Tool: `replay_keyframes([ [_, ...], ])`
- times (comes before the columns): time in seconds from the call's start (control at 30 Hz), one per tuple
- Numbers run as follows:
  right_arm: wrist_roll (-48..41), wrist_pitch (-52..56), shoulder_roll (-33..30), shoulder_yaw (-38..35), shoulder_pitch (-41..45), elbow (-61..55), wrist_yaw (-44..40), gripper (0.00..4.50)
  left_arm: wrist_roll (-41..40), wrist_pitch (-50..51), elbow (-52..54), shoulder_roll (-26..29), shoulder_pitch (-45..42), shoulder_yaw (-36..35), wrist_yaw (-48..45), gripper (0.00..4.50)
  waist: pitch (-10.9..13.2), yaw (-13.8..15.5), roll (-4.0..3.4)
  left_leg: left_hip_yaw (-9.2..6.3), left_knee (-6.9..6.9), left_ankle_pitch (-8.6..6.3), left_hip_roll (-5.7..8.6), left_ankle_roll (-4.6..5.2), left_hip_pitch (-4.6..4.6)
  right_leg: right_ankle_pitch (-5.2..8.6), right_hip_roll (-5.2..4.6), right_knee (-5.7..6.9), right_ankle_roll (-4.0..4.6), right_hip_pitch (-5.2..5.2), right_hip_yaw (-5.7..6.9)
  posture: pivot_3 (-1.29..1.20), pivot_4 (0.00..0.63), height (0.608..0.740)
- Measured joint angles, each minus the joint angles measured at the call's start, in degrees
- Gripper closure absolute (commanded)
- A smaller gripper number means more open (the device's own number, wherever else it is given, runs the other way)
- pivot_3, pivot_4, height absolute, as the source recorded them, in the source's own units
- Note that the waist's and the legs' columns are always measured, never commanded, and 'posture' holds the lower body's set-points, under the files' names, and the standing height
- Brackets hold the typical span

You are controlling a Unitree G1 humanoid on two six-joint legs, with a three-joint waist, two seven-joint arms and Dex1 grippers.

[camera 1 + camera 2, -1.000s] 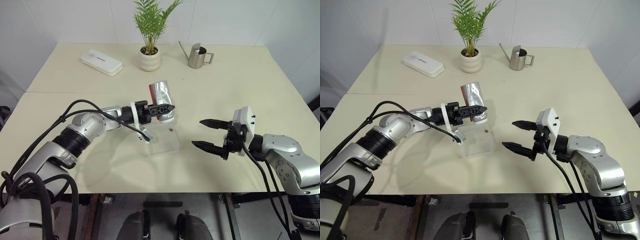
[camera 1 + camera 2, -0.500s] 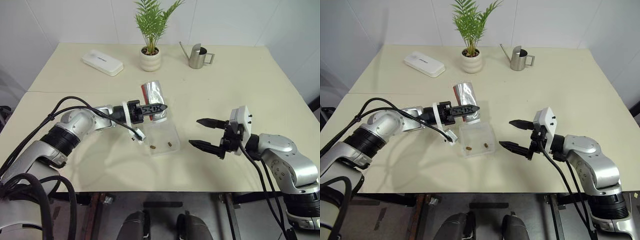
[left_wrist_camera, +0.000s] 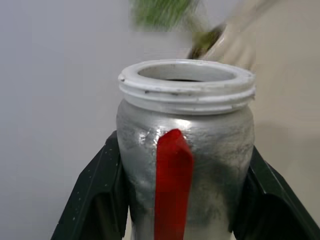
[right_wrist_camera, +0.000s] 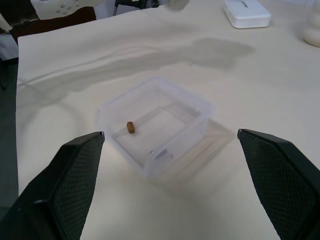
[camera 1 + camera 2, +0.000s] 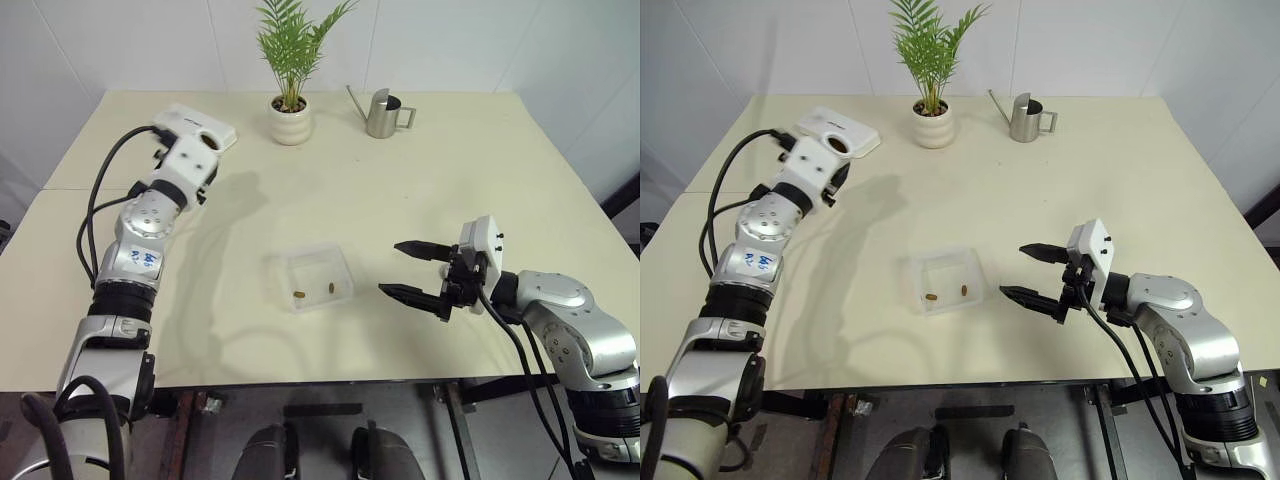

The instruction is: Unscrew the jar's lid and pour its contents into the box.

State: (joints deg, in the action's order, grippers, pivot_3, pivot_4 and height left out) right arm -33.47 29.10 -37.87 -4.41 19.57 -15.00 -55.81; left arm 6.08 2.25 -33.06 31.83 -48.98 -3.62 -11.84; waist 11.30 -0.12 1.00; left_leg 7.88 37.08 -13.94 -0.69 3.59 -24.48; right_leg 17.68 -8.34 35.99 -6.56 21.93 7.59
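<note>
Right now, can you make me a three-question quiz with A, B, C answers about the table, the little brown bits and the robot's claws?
1. Where are the brown pieces?
A. in the clear box
B. on the white case
C. in the plant pot

2. How many brown pieces show in the box from the head views?
A. none
B. two
C. ten

3. How is the right claw?
A. shut on the lid
B. shut on the box
C. open and empty

Answers:
1 A, both pieces lie on the box's floor.
2 B, two small brown spots lie side by side.
3 C, its two black fingers stand wide apart beside the box with nothing between them.
</note>
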Motion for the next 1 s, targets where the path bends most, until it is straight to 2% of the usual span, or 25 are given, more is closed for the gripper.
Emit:
replay_keyframes([
  [0.1,-0.1,0.0,-0.8,0.1,0.0,0.1,-2.0,0.01,-8.8,9.3,6.5,-3.1,5.4,-6.7,-2.1,2.43,0.0,0.0,0.01,-0.01,0.01,0.0,0.01,0.0,0.01,-0.01,0.09,-0.02,-0.02,-0.04,-0.01,0.0,0.15,0.74],
  [0.23,0.2,0.0,-1.8,0.1,0.4,1.7,-3.7,0.01,-13.9,14.6,10.8,-4.8,9.4,-11.9,-0.7,2.43,0.0,0.1,0.09,-0.14,0.07,-0.02,0.01,-0.01,0.21,-0.03,-0.05,-0.04,-0.04,-0.33,0.03,0.0,0.15,0.74],
  [0.33,0.4,-0.1,-1.8,0.2,0.7,1.9,-3.8,0.01,-15.8,15.1,12.5,-4.9,10.9,-14.8,0.4,2.43,-0.1,0.1,0.11,-0.17,0.03,-0.05,0.01,-0.04,0.29,-0.06,-0.15,-0.04,-0.03,-0.37,0.0,0.0,0.15,0.74],
  [0.53,0.8,-0.2,-1.8,1.0,1.2,1.9,-3.6,0.01,-20.0,6.8,14.4,-7.0,17.0,-18.8,-1.6,2.43,-0.1,0.1,0.13,-0.2,-0.04,-0.11,0.0,-0.15,0.29,-0.08,-0.16,-0.11,-0.01,-0.36,-0.05,0.0,0.15,0.74],
  [0.6,0.8,-0.2,-1.7,1.5,1.4,1.9,-3.6,0.0,-22.0,5.2,14.4,-7.3,18.1,-20.2,-2.6,1.73,-0.1,0.0,0.13,-0.19,-0.04,-0.12,0.0,-0.14,0.29,-0.08,-0.17,-0.14,-0.01,-0.36,-0.05,0.0,0.15,0.74],
  [0.63,0.8,-0.2,-1.7,1.7,1.5,1.9,-3.6,0.0,-22.7,4.8,14.4,-7.3,18.5,-20.7,-3.0,1.56,-0.1,0.1,0.14,-0.19,-0.04,-0.12,0.0,-0.13,0.29,-0.08,-0.17,-0.15,-0.01,-0.36,-0.04,0.0,0.15,0.74],
  [0.8,0.7,-0.3,-1.7,1.7,2.2,1.9,-3.7,0.0,-23.6,2.9,14.2,-7.1,21.2,-21.2,-4.9,0.02,-0.1,0.1,0.15,-0.19,-0.03,-0.18,0.0,-0.19,0.29,-0.08,-0.17,-0.15,-0.01,-0.36,-0.03,0.0,0.15,0.74],
  [1.0,0.8,-1.6,-1.3,1.8,2.8,2.0,-4.4,0.0,-22.5,1.6,17.4,-5.8,25.3,-19.0,-6.9,0.02,-0.1,0.1,0.16,-0.19,-0.08,-0.3,0.0,-0.34,0.3,-0.08,-0.18,-0.2,-0.01,-0.36,-0.05,0.0,0.15,0.74],
])
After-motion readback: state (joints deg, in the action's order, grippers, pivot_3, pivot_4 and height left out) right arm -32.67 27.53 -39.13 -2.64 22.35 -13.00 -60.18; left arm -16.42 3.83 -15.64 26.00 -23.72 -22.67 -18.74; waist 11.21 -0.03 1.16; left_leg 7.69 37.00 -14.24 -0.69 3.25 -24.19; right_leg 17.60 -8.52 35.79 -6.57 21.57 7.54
